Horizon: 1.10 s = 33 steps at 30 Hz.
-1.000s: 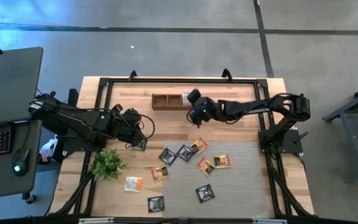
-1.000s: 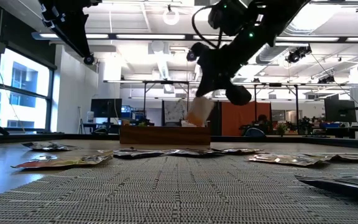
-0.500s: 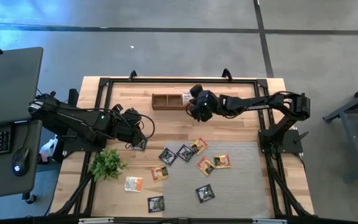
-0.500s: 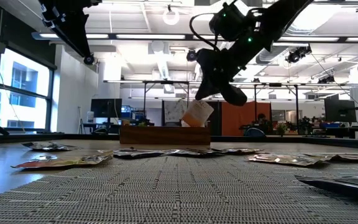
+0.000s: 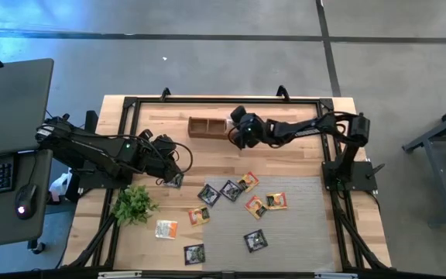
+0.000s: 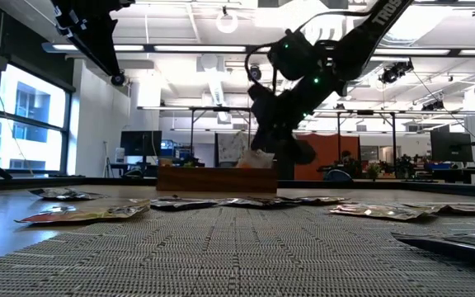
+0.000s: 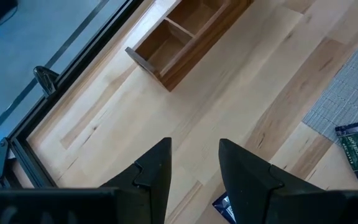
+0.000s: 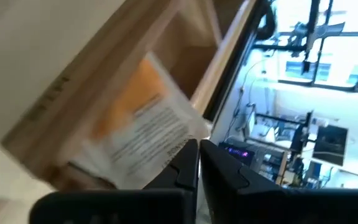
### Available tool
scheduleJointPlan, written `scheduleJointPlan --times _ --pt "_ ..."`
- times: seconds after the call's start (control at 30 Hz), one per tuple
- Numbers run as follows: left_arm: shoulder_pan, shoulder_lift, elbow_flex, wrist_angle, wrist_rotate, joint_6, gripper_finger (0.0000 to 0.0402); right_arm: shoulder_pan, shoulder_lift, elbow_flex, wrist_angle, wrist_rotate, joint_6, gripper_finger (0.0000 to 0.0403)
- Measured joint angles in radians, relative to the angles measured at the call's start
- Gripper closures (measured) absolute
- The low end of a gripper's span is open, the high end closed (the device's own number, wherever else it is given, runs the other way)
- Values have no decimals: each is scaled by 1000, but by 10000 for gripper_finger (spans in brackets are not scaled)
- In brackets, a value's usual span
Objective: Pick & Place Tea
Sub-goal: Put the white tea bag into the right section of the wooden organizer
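Two tools at a worktop (image 5: 308,167) strewn with tea sachets.
The right tool (image 5: 235,133) is at the wooden box (image 5: 210,125) near the worktop's far edge, its fingers almost together with a white-and-orange sachet (image 8: 138,127) at their tips, lying in the box's end compartment; whether it is still pinched cannot be told. The left tool (image 5: 175,172) hangs near the left edge, fingers (image 7: 151,177) parted around nothing, over a dark sachet (image 5: 174,181). The other sachets (image 5: 231,190) lie scattered toward the near edge, several on the grey mat (image 5: 300,225), beside a green plant (image 5: 134,204).
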Motion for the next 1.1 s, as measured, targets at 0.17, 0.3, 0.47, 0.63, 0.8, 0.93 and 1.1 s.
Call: scheduleJointPlan --times 0.17,0.3,0.47,0.63,0.8,0.93,1.1 --pt "0 0 0 0 -3 0 270 -1 0 0 64 -5 -25 346" --pt "0 0 0 0 -8 0 270 1 0 0 56 6 -42 321" --pt "0 0 0 0 -9 -2 270 44 0 0 131 88 -26 307" --pt "0 0 0 1 -10 -16 270 77 0 1 75 -87 188 322" --pt "0 0 0 1 -11 -16 270 72 33 0 37 -89 269 378" --pt "0 0 0 4 -12 -18 270 37 38 0 63 -187 300 395" --pt "0 0 1 4 -34 -19 270 -20 70 0 73 -234 335 400"
